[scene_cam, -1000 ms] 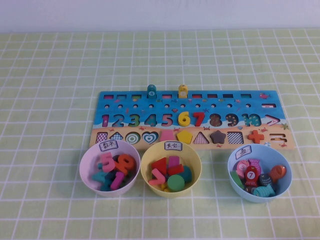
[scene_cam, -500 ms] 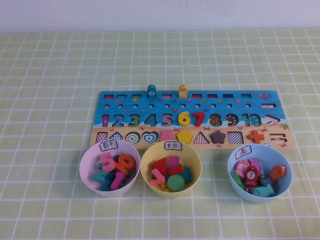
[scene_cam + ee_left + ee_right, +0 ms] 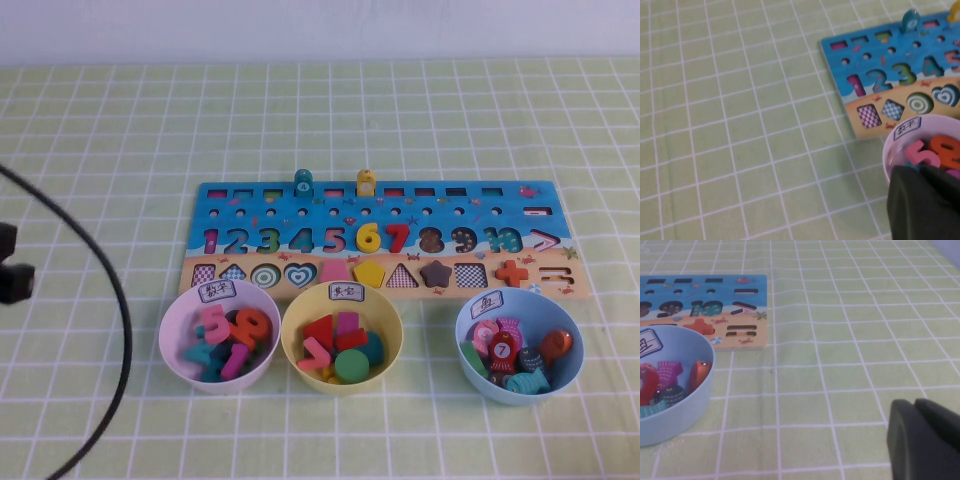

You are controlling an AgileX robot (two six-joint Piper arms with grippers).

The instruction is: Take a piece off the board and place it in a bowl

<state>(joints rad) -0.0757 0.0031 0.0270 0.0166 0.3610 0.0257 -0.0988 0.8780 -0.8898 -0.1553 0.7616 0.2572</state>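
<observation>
1. The piece (image 3: 303,181) with the 4 on it stands upright on the far edge of the board (image 3: 380,240), a yellow token (image 3: 366,182) standing a few slots to its right
2. The bowl (image 3: 519,346), the light blue one with a paper label, sits just in front of the board's right end, full of fish tokens. A pink bowl (image 3: 219,335) and a yellow bowl (image 3: 341,338) sit to its left
3. Left gripper (image 3: 12,268) pokes in at the table's left edge, well away from the board, can't tell if its jaws are apart or together
4. Right gripper (image 3: 922,440) is over bare checked cloth to the right of the bowl, jaws pressed together on nothing
</observation>
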